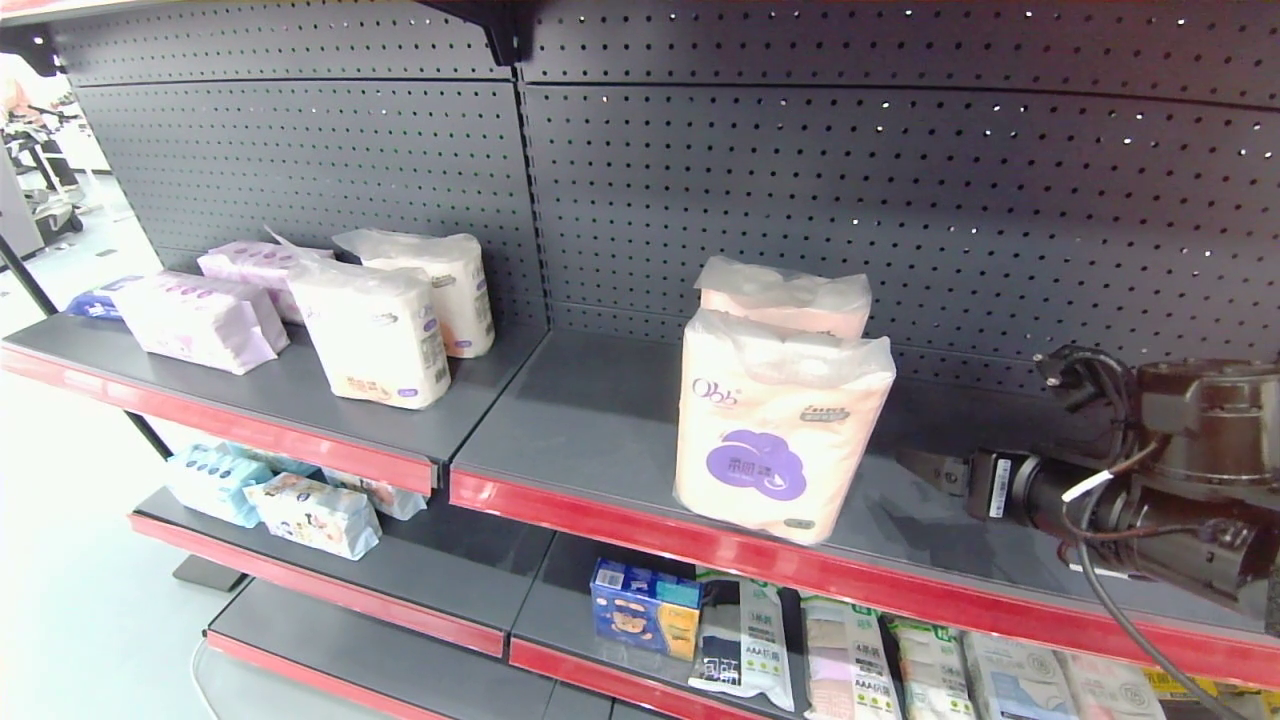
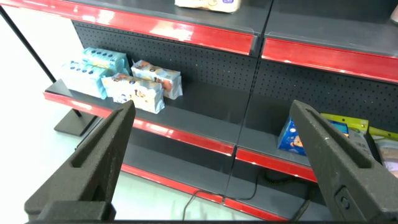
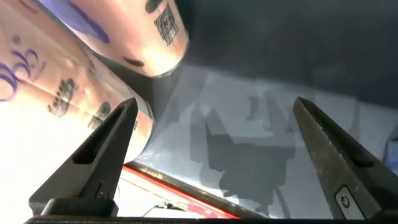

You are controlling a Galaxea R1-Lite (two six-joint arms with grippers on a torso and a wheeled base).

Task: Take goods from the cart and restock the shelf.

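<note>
A pink tissue pack (image 1: 780, 430) with a purple label stands upright near the front edge of the upper shelf (image 1: 600, 410), and a second pink pack (image 1: 785, 295) stands right behind it. My right gripper (image 1: 928, 468) lies low over the shelf just right of the front pack, clear of it. In the right wrist view the right gripper (image 3: 214, 106) is open, nothing sits between its fingers, and the pack (image 3: 81, 81) is off to one side. My left gripper (image 2: 211, 109) is open and empty, facing the lower shelves (image 2: 155, 127).
White and lilac tissue packs (image 1: 375, 330) stand on the left section of the upper shelf. Blue packs (image 2: 93, 71) and a blue box (image 1: 645, 605) sit on the shelf below, beside several flat packets (image 1: 850, 660). The pegboard back wall (image 1: 900, 200) closes the shelf behind.
</note>
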